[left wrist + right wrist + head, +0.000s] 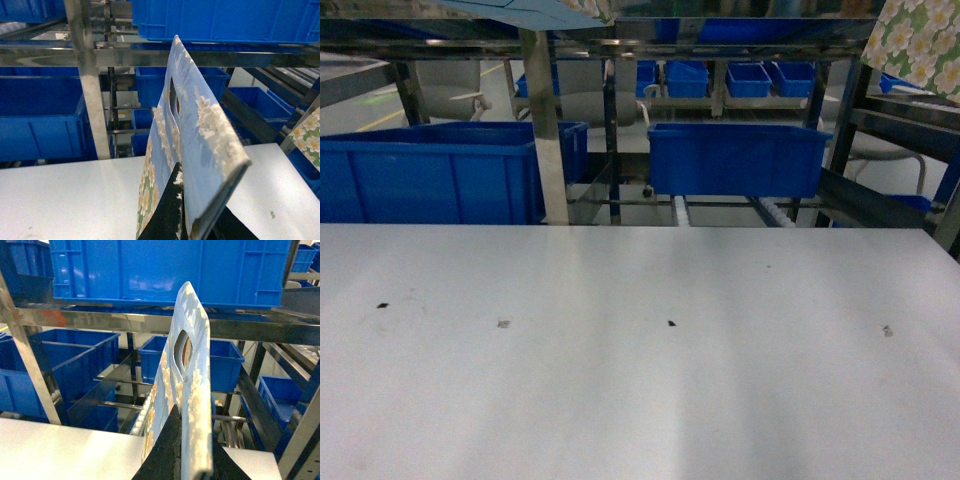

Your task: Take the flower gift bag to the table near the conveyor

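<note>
My left gripper (192,200) is shut on the bottom edge of a flat-folded flower gift bag (210,130). The bag is light blue with white blossoms, has a cut-out handle and stands upright above the white table (75,200). My right gripper (194,440) is likewise shut on a folded blue flowered bag (192,365), held upright over the table's far edge (60,450). The head view shows neither gripper, only a blue corner (520,10) at the top left and a green flowered panel (920,40) at the top right. The steel conveyor (545,120) stands just beyond the table (640,380).
Blue plastic bins (430,175) (735,155) sit on the conveyor's lanes, with more on the upper shelf (165,270) and further back. White rollers (678,210) show between the rails. A slanted steel rail (880,205) runs at the right. Tiny dark specks dot the tabletop.
</note>
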Robot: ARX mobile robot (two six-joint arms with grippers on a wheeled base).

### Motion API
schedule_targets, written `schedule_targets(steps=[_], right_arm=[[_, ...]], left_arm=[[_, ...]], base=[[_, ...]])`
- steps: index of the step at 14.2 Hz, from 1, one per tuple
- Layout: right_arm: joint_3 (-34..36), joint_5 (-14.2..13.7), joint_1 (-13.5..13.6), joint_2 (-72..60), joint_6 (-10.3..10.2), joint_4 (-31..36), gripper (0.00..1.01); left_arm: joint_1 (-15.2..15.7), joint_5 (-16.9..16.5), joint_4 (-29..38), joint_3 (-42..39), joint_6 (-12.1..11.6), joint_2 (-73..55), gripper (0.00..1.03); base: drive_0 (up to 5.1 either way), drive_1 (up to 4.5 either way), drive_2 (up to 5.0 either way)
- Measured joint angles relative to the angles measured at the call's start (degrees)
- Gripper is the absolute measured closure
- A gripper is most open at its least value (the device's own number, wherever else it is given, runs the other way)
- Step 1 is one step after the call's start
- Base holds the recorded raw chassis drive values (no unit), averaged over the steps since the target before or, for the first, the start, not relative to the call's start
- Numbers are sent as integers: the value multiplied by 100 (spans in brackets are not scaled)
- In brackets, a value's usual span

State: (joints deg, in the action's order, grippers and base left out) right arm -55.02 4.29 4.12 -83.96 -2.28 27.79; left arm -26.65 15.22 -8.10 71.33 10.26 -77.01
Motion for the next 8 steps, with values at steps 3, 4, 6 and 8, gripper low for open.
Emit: schedule_targets(steps=[3, 4, 6, 8], right_arm=[[0, 2, 0, -2, 0, -13, 99], [0, 2, 0, -2, 0, 7, 99], [0, -2, -2, -9, 0, -33, 99], [0, 4, 2, -7, 0, -4, 99]], left_arm=[[2, 2, -2, 0, 0, 0, 101], [2, 2, 0, 0, 0, 0, 101], [-4, -2, -31, 0, 0, -4, 101], [-4, 0, -4, 0, 0, -4, 101]], base=[[-498, 243, 243], [-486, 255, 255], [-489, 252, 252], [-496, 244, 244]])
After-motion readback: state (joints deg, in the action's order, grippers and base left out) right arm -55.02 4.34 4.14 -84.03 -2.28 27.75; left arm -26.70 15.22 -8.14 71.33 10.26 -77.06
